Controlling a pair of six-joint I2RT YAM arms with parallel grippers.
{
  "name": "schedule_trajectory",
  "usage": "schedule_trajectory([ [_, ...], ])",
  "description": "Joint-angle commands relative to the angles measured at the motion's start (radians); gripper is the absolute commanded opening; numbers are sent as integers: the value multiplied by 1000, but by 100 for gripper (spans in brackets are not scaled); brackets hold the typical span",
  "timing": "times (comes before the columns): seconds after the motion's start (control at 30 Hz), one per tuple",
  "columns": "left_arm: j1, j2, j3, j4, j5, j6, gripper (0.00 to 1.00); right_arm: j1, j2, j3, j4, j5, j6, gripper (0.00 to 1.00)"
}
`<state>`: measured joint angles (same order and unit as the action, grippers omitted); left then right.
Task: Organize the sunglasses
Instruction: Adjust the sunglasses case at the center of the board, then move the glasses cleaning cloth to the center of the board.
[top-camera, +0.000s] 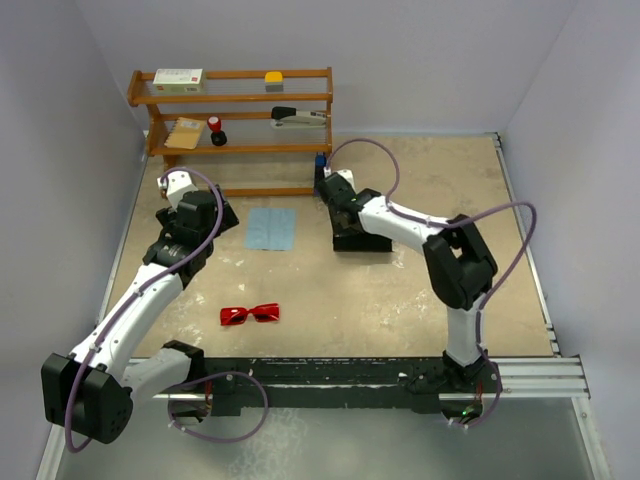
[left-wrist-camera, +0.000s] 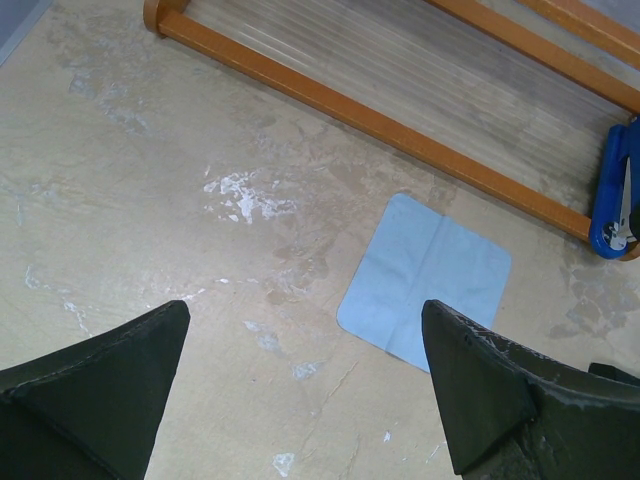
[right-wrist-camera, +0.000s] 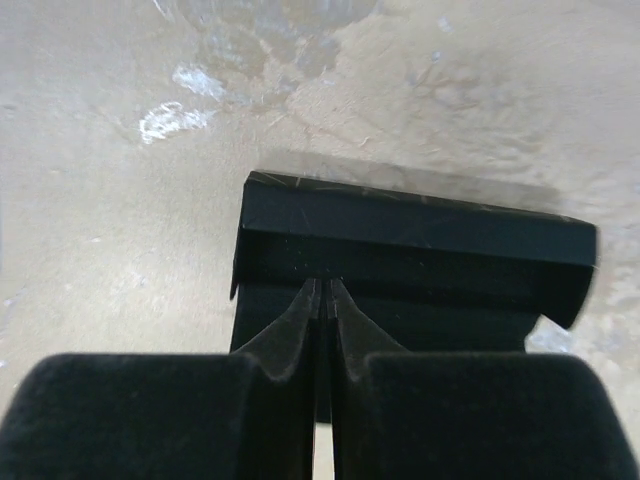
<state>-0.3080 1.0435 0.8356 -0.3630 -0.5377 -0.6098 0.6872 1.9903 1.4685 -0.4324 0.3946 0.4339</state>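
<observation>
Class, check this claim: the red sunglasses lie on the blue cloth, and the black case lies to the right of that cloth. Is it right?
Not quite. The sunglasses lie on the bare table, well apart from the blue cloth and closer to the near edge, as the top view shows. The black case does lie to the right of that cloth.

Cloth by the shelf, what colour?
Plain light blue cloth, faint fold creases. Shows best in the left wrist view.
</observation>
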Motion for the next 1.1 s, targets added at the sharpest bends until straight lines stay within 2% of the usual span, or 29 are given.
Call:
schedule_trajectory([
  [0.0,6,-11,7,14,6,5,97,10,-170,-14,-13,46,-27,10],
  [0.03,6,-8,9,10,18,2,97,14,-193,-21,-16,44,-32,14],
  [0.3,6,-17,1,-18,45,-23,95,101,-337,-116,-21,-34,-34,26],
  [0.43,7,-16,7,-39,33,-24,95,157,-379,-190,22,-115,-13,29],
  [0.6,6,16,13,-56,36,-42,95,168,-376,-241,104,-194,26,33],
  [0.83,7,20,10,-47,25,-51,95,164,-214,-65,112,-248,24,40],
  [1.07,16,53,28,-38,11,-54,95,143,-5,147,94,-268,6,33],
])
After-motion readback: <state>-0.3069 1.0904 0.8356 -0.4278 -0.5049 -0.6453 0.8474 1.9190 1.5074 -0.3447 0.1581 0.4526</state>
